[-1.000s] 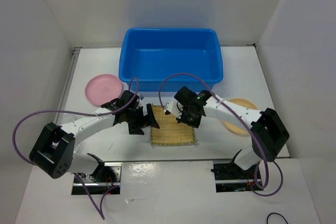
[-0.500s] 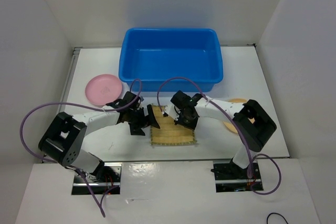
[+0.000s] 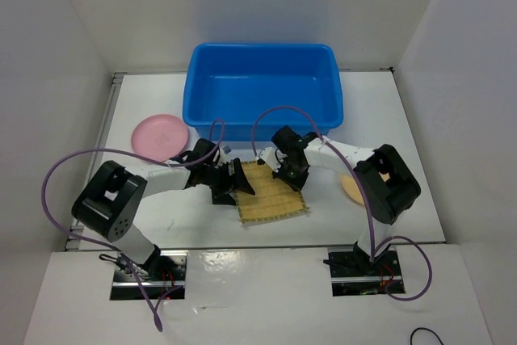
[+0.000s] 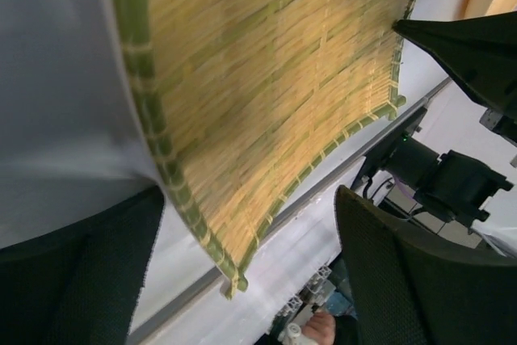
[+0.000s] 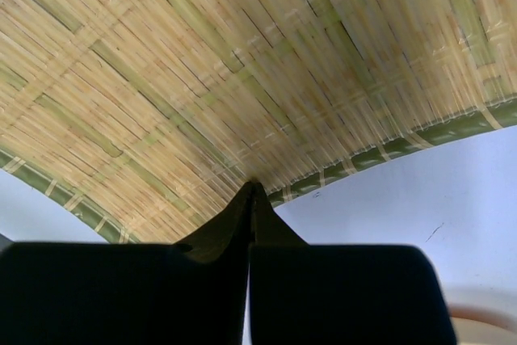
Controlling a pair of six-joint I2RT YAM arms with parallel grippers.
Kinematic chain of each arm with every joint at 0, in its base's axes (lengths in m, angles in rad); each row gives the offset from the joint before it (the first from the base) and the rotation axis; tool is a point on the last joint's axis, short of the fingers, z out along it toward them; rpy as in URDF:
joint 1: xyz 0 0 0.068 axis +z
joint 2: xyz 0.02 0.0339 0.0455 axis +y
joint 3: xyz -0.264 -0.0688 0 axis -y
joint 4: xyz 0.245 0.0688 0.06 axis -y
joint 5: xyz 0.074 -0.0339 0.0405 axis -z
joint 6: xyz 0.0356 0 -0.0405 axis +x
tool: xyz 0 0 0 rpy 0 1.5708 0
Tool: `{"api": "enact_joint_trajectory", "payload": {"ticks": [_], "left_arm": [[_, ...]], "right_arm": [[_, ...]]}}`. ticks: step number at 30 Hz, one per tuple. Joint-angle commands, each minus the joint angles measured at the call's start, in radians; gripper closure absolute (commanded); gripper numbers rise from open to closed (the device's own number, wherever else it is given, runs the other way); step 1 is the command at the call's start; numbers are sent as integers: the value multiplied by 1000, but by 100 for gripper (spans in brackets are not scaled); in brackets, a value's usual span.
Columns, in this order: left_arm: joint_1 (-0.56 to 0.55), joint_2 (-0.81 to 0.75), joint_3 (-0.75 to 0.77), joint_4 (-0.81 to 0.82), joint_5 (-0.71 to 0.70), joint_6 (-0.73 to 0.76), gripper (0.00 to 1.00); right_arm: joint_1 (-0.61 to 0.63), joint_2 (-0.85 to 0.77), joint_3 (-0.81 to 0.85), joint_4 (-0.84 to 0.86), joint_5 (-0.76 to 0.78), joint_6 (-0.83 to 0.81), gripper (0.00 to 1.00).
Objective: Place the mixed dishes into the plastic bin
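A square yellow-tan woven bamboo mat (image 3: 273,198) is shown at the centre of the overhead view, skewed and bowed upward. It lies just below a large bright blue rectangular plastic bin (image 3: 262,48) at the upper centre. The left claw (image 3: 236,180) is spread wide at the mat's left edge, its dark fingers (image 4: 81,272) set apart with the green-bound corner between them and nothing squeezed. The right claw (image 5: 250,195) is clenched at the mat's upper right border and appears to be pinching it. A round pink plate (image 3: 157,136) is seen at centre left. A round yellow-tan plate (image 3: 352,190) is partly hidden behind the right arm at centre right. The mat is judged light, thin and flexible — it bends along its slats, so it may sag or slip if pinched at one edge only. The bound border is judged the firmest place to be gripped. The white desk (image 3: 178,212) looks smooth and glossy, walled in by plain white panels — little room is left between the two arms.
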Motion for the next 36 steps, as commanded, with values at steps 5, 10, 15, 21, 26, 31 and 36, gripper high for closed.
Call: {"api": "enact_joint_trajectory", "payload": {"ticks": [5, 10, 15, 21, 26, 31, 36], "left_arm": [[-9, 105, -52, 145, 9, 30, 45], [-18, 133, -43, 163, 20, 21, 81], [-18, 142, -43, 191, 50, 21, 100], [-27, 58, -12, 138, 84, 72, 100], [-27, -1, 93, -8, 84, 151, 100], [-27, 1, 199, -132, 63, 215, 100], [6, -65, 273, -203, 58, 237, 100]], "right_arm": [[-17, 67, -46, 47, -1, -33, 100], [-26, 67, -55, 47, -10, -33, 100], [-26, 56, -55, 47, -20, -24, 100], [-35, -33, -55, 24, -30, -24, 100], [-61, -148, -55, 6, -56, -6, 100], [-89, -218, -55, -13, -47, -6, 100], [-195, -337, -3, -60, -79, -6, 100]]}}
